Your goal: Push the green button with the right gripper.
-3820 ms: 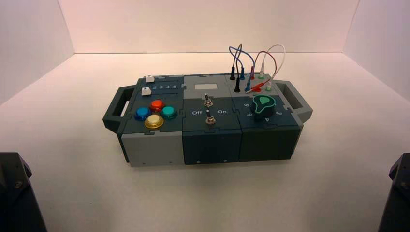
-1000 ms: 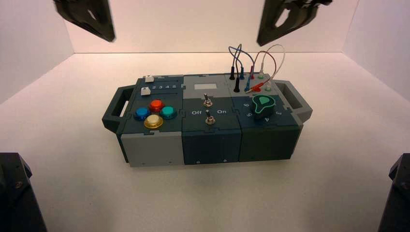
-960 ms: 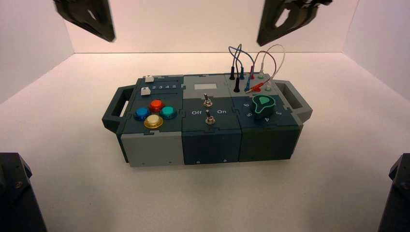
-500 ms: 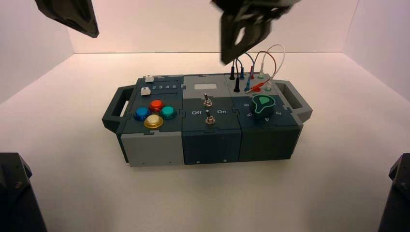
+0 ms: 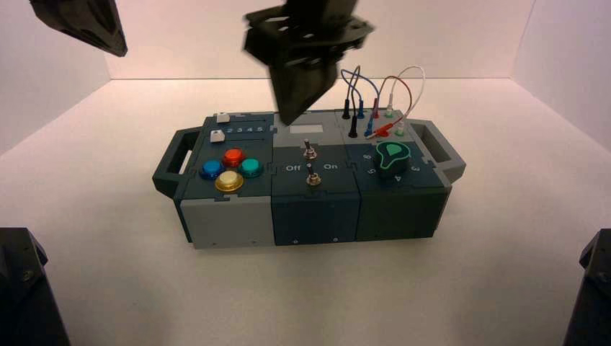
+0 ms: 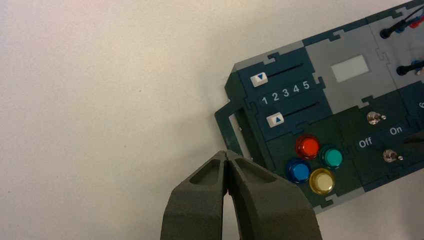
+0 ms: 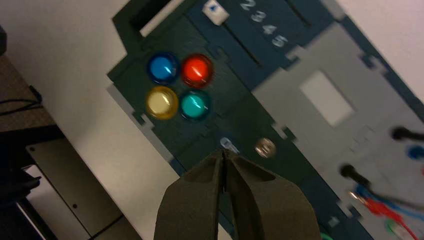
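Pale table (image 5: 302, 303), light walls behind; box (image 5: 227, 223) on it. Green button (image 5: 251, 167) in the left section's four-button cluster, right-hand side. Right gripper (image 5: 286, 122) above the box's middle, fingers together, nothing held. Likely a light, springy dome, slick on top (nothing to grasp); press its crown straight down with the closed tip. Left gripper (image 6: 226, 152) waits, closed, off the box's left end.
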You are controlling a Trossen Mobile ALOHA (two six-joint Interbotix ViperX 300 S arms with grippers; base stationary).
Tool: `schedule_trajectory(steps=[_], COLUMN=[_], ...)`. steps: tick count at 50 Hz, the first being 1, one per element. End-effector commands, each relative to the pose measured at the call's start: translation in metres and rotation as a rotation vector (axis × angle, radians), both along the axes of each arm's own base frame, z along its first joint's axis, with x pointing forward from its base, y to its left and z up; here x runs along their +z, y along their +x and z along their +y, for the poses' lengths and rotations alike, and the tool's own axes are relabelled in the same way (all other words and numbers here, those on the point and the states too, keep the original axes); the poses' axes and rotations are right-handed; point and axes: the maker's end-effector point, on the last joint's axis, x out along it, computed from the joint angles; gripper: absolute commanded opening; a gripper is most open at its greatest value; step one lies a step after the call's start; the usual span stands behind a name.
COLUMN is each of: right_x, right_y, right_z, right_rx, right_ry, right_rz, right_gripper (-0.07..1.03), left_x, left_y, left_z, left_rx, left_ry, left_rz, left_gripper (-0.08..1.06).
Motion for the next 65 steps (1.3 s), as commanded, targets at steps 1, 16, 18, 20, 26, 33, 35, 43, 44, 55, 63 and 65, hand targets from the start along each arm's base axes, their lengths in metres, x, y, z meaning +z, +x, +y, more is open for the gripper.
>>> schedule_trajectory(steps=[1, 16, 18, 20, 26, 33, 35, 43, 44, 55, 63, 65], right_x=[0.004, -0.014, -0.015, -0.016, -0.021, -0.024, -0.024, -0.021, -0.020, -0.017, -0.020, -0.021], right_y=[0.001, 0.004, 0.005, 0.005, 0.005, 0.004, 0.004, 0.004, 0.004, 0.004, 0.003, 0.001], right_z=[0.021, 0.035, 0.036, 0.037, 0.037, 0.037, 0.038, 0.041, 0.041, 0.046, 0.049, 0.050], right_rx=[0.026, 0.036, 0.037, 0.037, 0.038, 0.035, 0.032, 0.033, 0.033, 0.038, 0.036, 0.035], right_ry=[0.020, -0.010, -0.013, -0.014, -0.025, -0.030, -0.027, -0.018, -0.017, -0.014, -0.016, -0.015], right_rz=[-0.007, 0.022, 0.024, 0.025, 0.033, 0.042, 0.046, 0.050, 0.049, 0.051, 0.063, 0.070], right_gripper=[-0.02, -0.02, -0.02, -0.02, -0.02, -0.02, -0.02, -0.02, -0.02, -0.02, -0.02, -0.02], left_x=[0.007, 0.005, 0.005, 0.005, 0.006, 0.006, 0.006, 0.003, 0.002, 0.001, 0.000, 0.001], left_y=[0.004, 0.003, 0.002, 0.001, 0.000, -0.003, -0.004, -0.010, -0.010, -0.010, -0.011, -0.011], left_z=[0.003, 0.003, 0.002, 0.001, -0.005, -0.011, -0.014, -0.023, -0.023, -0.023, -0.023, -0.023], left_rx=[0.015, 0.021, 0.023, 0.020, 0.000, -0.025, -0.035, -0.076, -0.081, -0.083, -0.083, -0.083], left_ry=[-0.005, -0.009, -0.016, -0.020, -0.029, -0.032, -0.034, -0.033, -0.032, -0.028, -0.027, -0.028], left_rz=[-0.025, -0.020, -0.016, -0.016, -0.022, -0.020, -0.019, -0.010, -0.009, -0.006, -0.001, -0.001], left_gripper=[-0.03, -0.03, -0.03, -0.03, -0.03, -0.03, -0.03, -0.03, -0.03, -0.03, -0.03, -0.03])
